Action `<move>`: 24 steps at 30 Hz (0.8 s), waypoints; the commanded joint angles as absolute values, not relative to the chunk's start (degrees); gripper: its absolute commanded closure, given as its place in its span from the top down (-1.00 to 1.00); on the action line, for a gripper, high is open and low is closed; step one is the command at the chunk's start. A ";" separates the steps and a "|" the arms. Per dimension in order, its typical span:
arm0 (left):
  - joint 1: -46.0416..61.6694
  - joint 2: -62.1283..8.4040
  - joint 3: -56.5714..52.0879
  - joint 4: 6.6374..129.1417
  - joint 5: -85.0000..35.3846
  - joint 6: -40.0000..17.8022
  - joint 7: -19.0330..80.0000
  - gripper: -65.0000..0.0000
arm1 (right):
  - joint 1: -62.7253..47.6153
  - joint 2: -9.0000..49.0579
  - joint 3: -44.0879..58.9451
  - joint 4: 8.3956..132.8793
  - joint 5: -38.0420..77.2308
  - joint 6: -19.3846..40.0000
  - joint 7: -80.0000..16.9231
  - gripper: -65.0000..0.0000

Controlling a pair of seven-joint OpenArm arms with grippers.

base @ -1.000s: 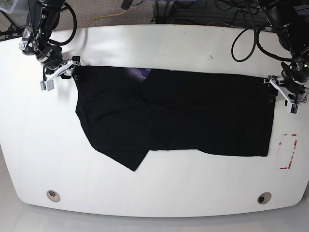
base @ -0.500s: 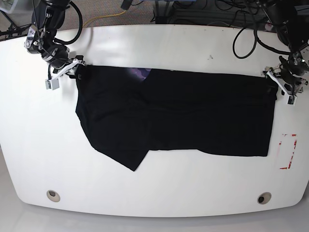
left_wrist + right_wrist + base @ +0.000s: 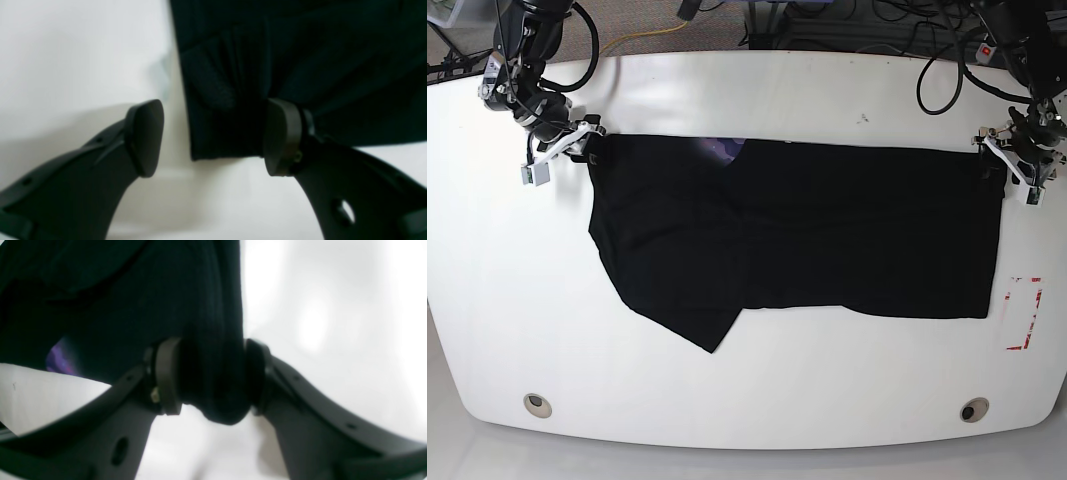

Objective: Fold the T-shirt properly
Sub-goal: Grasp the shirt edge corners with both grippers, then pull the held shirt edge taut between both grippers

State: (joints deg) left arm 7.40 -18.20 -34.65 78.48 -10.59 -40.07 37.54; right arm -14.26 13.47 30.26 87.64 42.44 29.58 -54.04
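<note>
Jaws first: on my right gripper (image 3: 210, 380) they stand part open around a bunched fold of the black T-shirt (image 3: 797, 235), not yet closed on it. My left gripper (image 3: 213, 138) has its jaws spread wide; a corner of the T-shirt lies between them, one pad against the cloth, the other over bare bench (image 3: 757, 90), apart from the hem. I read that as no grip.

The T-shirt lies flat on the white bench, long axis running side to side across the base view. Its top edge stretches nearly straight between the two grippers. A pointed flap hangs toward the near edge, left of centre in that view. A small purple patch (image 3: 723, 150) shows at the top edge. Red-marked tape (image 3: 1024, 312) sits just beside the shirt's lower corner on the left-arm side.
</note>
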 commanded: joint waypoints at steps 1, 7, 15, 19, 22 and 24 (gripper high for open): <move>6.11 -19.12 -34.77 77.93 -9.98 -40.00 37.58 0.26 | -14.11 14.11 30.37 88.48 43.03 29.76 -53.93 -0.20; 5.58 -19.30 -31.96 77.14 -9.89 -40.00 37.67 -0.74 | -13.85 14.11 30.37 88.40 43.03 29.76 -53.76 -0.71; 10.42 -19.12 -31.96 82.77 -10.07 -40.00 38.02 -0.96 | -14.81 14.29 30.37 88.57 43.03 29.76 -53.85 -0.98; 14.73 -18.86 -32.04 88.22 -10.15 -40.00 38.11 -0.97 | -17.45 14.55 30.46 92.18 43.12 29.76 -53.93 -0.98; 18.77 -18.77 -32.22 91.91 -10.15 -40.00 38.11 -0.97 | -20.97 14.55 30.55 95.96 43.12 29.76 -53.93 -0.98; 21.41 -18.33 -33.36 94.02 -10.24 -40.00 38.11 -0.96 | -22.90 14.64 30.81 97.98 43.12 29.76 -53.93 -0.98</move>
State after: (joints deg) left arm 20.56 -17.65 -32.08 91.37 -10.09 -40.14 38.46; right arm -22.24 13.61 30.22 95.26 42.19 29.54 -54.78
